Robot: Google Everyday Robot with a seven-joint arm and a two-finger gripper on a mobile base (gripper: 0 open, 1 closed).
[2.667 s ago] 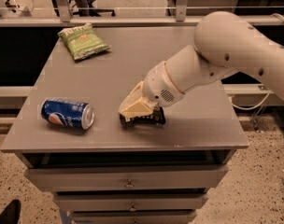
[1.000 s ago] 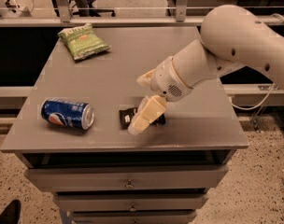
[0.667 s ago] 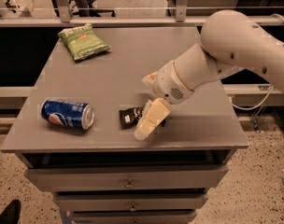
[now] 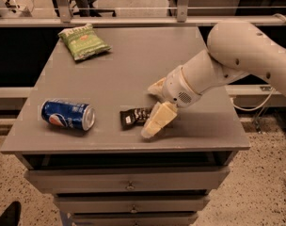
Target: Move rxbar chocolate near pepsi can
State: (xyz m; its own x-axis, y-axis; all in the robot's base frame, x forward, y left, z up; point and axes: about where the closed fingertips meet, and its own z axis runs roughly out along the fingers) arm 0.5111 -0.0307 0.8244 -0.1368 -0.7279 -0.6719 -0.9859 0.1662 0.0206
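The rxbar chocolate (image 4: pixel 133 117), a small black wrapper with white lettering, lies flat on the grey table (image 4: pixel 133 65) near its front edge. The pepsi can (image 4: pixel 67 115) lies on its side a short way to the bar's left, its silver top facing the bar. My gripper (image 4: pixel 149 111) is at the bar's right end with its cream fingers spread open. The near finger (image 4: pixel 158 120) hangs over the bar's right end and the far finger (image 4: pixel 156 85) sits behind it. The bar's right end is hidden by the near finger.
A green chip bag (image 4: pixel 83 41) lies at the back left of the table. A rail (image 4: pixel 133 20) runs behind the table. Drawers (image 4: pixel 129 185) sit under the front edge. My white arm (image 4: pixel 237 55) reaches in from the right.
The gripper was down over the bar 2.7 s ago. Its fingers have since spread apart and drawn slightly right. The bar rests on the table beside the can.
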